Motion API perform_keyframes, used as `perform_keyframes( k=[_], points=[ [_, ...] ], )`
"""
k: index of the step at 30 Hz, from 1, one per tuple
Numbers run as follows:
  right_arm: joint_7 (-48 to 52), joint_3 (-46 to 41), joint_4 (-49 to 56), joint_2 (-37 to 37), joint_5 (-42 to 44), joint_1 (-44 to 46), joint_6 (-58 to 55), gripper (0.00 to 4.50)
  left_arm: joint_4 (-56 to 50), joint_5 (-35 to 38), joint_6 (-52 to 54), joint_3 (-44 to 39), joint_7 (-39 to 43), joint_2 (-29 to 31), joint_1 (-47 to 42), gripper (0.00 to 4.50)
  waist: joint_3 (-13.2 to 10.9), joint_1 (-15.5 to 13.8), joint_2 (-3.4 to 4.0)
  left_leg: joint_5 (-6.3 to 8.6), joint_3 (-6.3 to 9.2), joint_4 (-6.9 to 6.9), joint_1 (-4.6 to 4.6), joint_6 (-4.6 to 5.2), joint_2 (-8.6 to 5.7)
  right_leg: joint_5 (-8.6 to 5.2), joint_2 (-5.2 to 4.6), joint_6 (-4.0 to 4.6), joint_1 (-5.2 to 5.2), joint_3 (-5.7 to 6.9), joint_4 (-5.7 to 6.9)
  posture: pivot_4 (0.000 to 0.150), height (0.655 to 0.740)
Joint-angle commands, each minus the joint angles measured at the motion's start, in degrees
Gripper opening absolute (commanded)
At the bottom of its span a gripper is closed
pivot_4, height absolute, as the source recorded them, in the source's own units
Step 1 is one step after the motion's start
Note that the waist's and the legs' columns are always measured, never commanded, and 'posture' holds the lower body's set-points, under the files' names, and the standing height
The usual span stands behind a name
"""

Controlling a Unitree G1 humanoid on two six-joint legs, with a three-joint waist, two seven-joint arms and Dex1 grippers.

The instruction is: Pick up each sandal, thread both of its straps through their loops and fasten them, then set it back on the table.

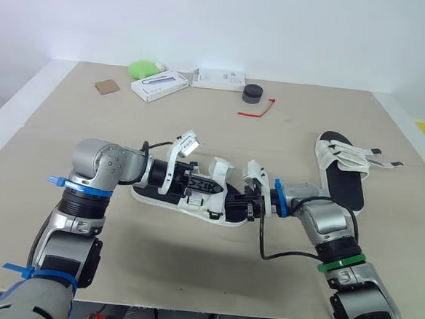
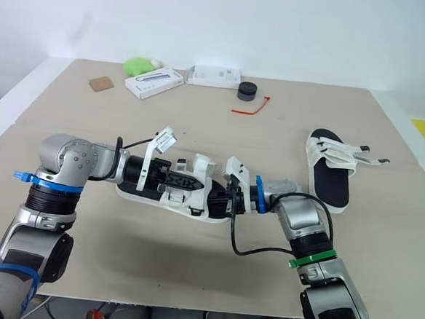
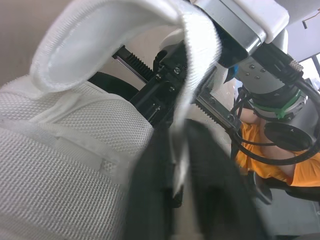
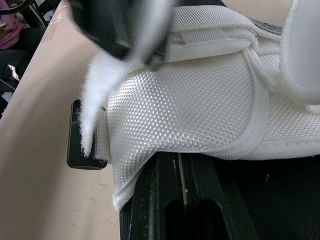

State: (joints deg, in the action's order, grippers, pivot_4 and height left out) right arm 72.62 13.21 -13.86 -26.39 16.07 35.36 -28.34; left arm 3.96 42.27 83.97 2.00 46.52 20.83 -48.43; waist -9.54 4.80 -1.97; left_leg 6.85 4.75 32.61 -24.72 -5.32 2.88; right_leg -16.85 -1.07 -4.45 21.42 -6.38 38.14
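**Left gripper has a strap, middle sandal between both arms**

Your working sandal (image 1: 159, 197) is in the middle of the table (image 1: 69, 120), toward the near edge, with its length running left to right. You cannot tell whether it rests on the table or is lifted just off it. Both arms meet over it.

Your left gripper (image 1: 205, 186) comes in from the left over the white upper. It is clamped on a white strap (image 3: 197, 60). In the left wrist view the strap arches overhead and runs down between the two dark fingers (image 3: 150, 200). In the right wrist view the same strap hangs from that gripper down to the black loop (image 4: 80, 150) at the side of the upper. You cannot tell whether it passes through.

Your right gripper (image 1: 247, 203) is at the right end of the same sandal, close against the woven upper. You cannot tell whether it is gripping.

The other sandal (image 1: 342, 179) lies flat, well apart, near the table's right edge. Its two strap ends (image 1: 379, 158) are loose and point outward to the right.

Along the far edge you have a brown card (image 1: 107, 86), a green lump (image 1: 144, 68), two white boxes (image 1: 159, 85) (image 1: 218, 78), a black puck (image 1: 252, 94) and a red tie (image 1: 258, 110).
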Motion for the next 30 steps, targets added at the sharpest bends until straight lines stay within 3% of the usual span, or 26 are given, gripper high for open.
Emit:
perform_keyframes(
  k=[1, 8, 12, 19, 23, 30],
  points=[
    [-1.07, 0.9, -1.15, -0.1, -0.98, -0.89, -0.74, 0.0, -3.48, 1.71, -1.16, 1.17, 1.83, 1.33, 0.0, 0.16, 0.0, 0.0, 0.0, 0.0, 0.0, 0.0, 0.0, 0.0, 0.0, 0.0, 0.0, 0.0, 0.0, 0.0, 0.0, 0.15, 0.74],
    [-1.07, 0.74, -0.96, -0.33, -0.9, -1.05, -0.87, 0.0, -13.51, -1.16, -11.78, 14.74, 13.27, 11.91, 5.64, 0.16, -0.04, 0.03, 0.05, 0.02, -0.02, -0.01, 0.0, -0.04, 0.0, -0.01, -0.01, 0.02, 0.0, -0.01, -0.01, 0.15, 0.74],
    [-1.02, 0.67, -0.84, -0.41, -0.86, -0.96, -0.97, 0.0, -15.13, -7.76, -20.67, 21.88, 14.49, 15.1, 8.45, 0.16, -0.04, -0.06, 0.04, 0.03, -0.02, -0.01, 0.03, -0.06, 0.01, -0.03, -0.02, 0.07, -0.02, -0.01, -0.01, 0.15, 0.74],
    [-0.88, 0.85, -0.5, -0.57, -0.81, -1.13, -1.12, 0.0, -10.46, -11.48, -24.15, 20.49, 8.53, 10.05, 7.68, 0.16, -0.02, -0.45, 0.04, 0.02, -0.04, 0.07, 0.08, -0.03, 0.01, -0.17, -0.05, 0.3, -0.11, -0.01, -0.01, 0.15, 0.74],
    [-0.92, 0.92, -0.63, -0.41, -0.86, -0.95, -1.09, 0.0, -5.9, -8.87, -18.57, 14.11, 3.58, 4.38, 5.39, 0.16, -0.02, -0.5, 0.03, 0.01, -0.03, 0.34, 0.08, -0.02, -0.03, -0.11, -0.08, 0.21, -0.11, 0.0, -0.01, 0.15, 0.74],
    [-1.05, 0.82, -0.69, -0.39, -0.93, -0.94, -1.03, 0.0, -5.78, -9.91, -17.17, 15.27, 4.63, 5.96, 5.59, 0.16, -0.02, -0.46, 0.04, 0.01, -0.04, 0.33, 0.04, -0.02, -0.03, -0.07, -0.08, 0.18, -0.16, -0.01, 0.0, 0.15, 0.74]
  ],
)
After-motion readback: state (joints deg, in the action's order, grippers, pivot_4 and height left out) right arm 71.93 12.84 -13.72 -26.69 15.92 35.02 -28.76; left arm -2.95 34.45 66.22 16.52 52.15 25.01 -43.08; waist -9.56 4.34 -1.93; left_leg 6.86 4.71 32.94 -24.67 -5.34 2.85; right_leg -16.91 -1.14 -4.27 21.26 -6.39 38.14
